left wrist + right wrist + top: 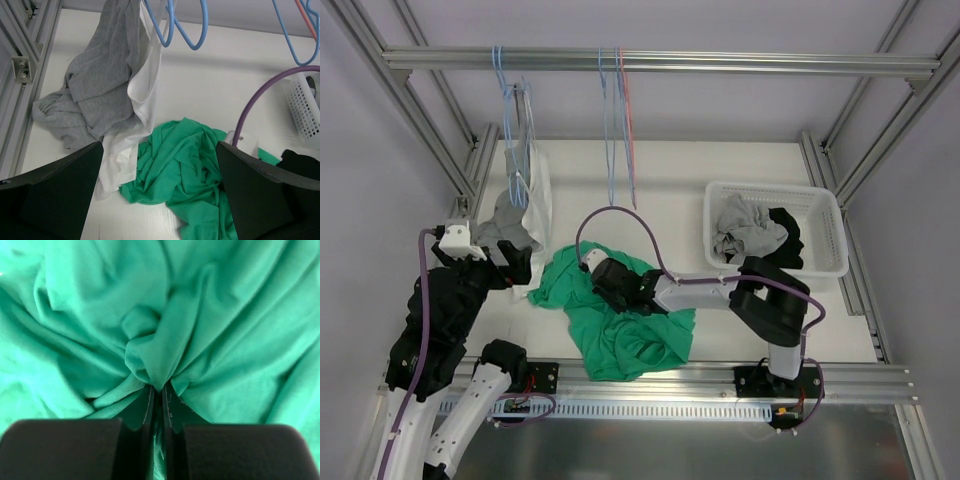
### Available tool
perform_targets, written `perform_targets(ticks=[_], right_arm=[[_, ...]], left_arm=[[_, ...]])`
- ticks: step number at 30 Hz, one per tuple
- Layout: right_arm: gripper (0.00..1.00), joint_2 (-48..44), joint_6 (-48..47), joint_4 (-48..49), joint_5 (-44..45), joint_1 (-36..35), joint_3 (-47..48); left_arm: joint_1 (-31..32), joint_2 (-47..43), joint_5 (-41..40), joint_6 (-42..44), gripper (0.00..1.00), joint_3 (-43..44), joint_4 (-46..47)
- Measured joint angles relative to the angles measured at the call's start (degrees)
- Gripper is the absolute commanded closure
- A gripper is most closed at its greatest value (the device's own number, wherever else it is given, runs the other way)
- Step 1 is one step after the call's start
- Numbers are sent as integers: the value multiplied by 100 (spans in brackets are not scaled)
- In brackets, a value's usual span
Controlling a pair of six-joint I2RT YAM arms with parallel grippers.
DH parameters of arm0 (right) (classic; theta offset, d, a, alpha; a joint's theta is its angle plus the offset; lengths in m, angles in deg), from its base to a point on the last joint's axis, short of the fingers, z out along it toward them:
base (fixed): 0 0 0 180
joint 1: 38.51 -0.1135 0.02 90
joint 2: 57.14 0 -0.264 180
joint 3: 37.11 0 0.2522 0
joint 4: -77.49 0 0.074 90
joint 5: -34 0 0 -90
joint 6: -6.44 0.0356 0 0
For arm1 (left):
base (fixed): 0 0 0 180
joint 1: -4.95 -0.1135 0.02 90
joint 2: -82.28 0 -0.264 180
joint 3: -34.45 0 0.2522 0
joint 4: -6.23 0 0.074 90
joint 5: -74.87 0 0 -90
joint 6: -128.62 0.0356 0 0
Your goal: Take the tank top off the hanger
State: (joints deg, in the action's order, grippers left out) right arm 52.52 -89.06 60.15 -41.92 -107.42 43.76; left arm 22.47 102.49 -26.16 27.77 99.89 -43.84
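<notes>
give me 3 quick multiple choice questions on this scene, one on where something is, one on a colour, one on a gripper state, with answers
1. Where does the white plastic mesh basket stand?
A. right side of the table
B. left side of the table
C. hung on the rail

2. What colour is the crumpled cloth garment pinched by the right gripper?
A. grey
B. green
C. black

3. How does the left gripper stand?
A. open
B. shut on a hanger
C. shut on a white top

Answers:
1 A, the top view shows it at the table's right edge.
2 B, green folds fill the right wrist view.
3 A, its fingers stand wide apart, gripping nothing.
</notes>
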Motion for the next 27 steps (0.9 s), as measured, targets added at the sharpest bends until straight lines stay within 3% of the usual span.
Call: perform_targets(ticks=[7,14,22,27], right_arm=[[100,-1294,61,-404,155,-83,-758],[100,-3185,-11,-634,678,-146,-748],[100,-4172,-428,-1471,1106,-149,35],[100,-4365,-916,-2140,1298,-149,1156]], left_arm=[[0,-358,-232,-4,1,-247,52],[0,-778,-616,-13,1,-332,68],[0,-809,-758,-22,1,-385,107],[0,-807,-765,-22,1,-385,118]])
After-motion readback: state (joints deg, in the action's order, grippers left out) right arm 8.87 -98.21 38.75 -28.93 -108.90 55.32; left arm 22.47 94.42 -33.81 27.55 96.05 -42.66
